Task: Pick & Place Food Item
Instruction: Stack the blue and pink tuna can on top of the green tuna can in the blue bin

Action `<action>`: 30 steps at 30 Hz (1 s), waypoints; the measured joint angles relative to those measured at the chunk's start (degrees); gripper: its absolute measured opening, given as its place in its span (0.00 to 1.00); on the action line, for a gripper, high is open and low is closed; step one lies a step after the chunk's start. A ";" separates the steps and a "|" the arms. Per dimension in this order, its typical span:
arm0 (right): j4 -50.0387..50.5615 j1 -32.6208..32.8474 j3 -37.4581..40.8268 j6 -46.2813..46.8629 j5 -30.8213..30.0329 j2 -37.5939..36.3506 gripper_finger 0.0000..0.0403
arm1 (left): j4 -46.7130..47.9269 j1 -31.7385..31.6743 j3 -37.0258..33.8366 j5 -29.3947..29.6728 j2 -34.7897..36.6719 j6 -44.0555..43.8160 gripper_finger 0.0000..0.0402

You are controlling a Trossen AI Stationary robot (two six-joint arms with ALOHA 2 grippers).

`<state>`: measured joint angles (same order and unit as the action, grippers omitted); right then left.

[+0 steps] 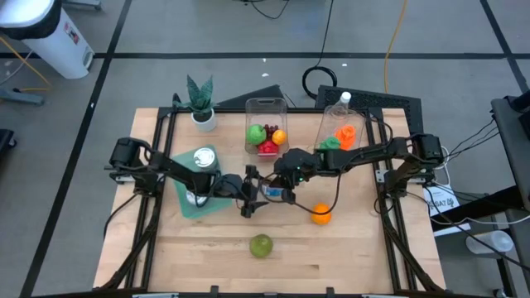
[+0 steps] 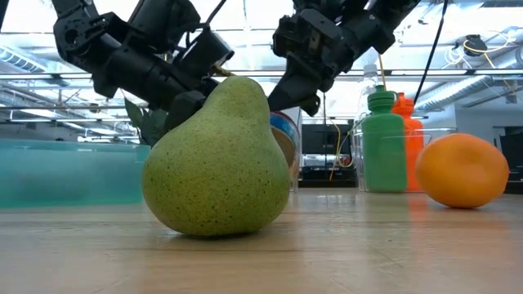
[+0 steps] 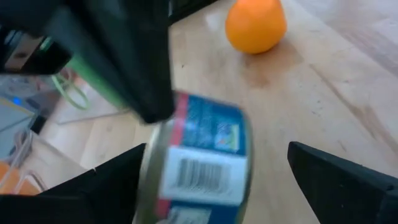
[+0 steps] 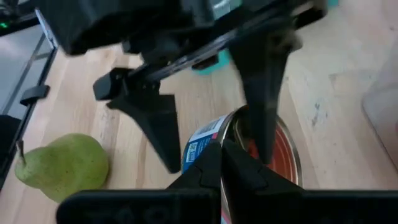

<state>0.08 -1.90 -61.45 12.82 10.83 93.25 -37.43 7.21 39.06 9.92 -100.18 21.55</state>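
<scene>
1. At the far left of my surface [image 1: 348, 248], a small potted plant [image 1: 201, 103] stood near the back edge, and a silver-lidded can [image 1: 203, 159] sat on a teal mat [image 1: 192, 207] under my left arm
2. My left tool [image 1: 248, 192] hung over the middle of the surface with its fingers [image 3: 348, 180] spread wide, released, one on each side of the blue-labelled can [image 3: 205, 158]
3. My right tool [image 1: 277, 184] met it from the other side, clenched shut on the rim of that can, holding it tilted; whether it touched the wood I could not tell
4. Behind them a clear bin [image 1: 266, 124] held mixed fruit
5. A green pear [image 1: 262, 245] lay alone near the front edge, apart from both tools
6. An orange [image 1: 321, 213] rested to the right of the can
7. At the back right, a second clear bin [image 1: 341, 124] held green and orange bottles
</scene>
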 joint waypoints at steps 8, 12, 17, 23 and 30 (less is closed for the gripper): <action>-0.17 0.10 0.00 0.00 1.51 0.00 0.00 | -0.05 1.19 0.14 5.76 0.00 0.22 0.72; -0.47 0.03 0.00 -0.27 1.47 0.00 0.00 | 0.09 1.19 0.14 5.73 0.00 -0.67 0.48; -0.68 0.08 0.00 -2.57 1.24 -0.02 0.00 | 0.12 1.25 0.14 6.45 0.01 -0.25 0.47; -1.86 1.22 -0.09 -7.84 -0.96 -0.07 0.12 | 4.45 3.48 0.14 13.62 2.93 -0.62 0.47; 0.69 1.54 -0.24 -11.21 -2.09 -1.42 0.46 | 22.01 7.97 0.19 21.68 16.00 -8.18 0.47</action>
<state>0.76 -0.36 -61.69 1.61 8.74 91.83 -15.42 15.18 39.24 31.60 -84.18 13.38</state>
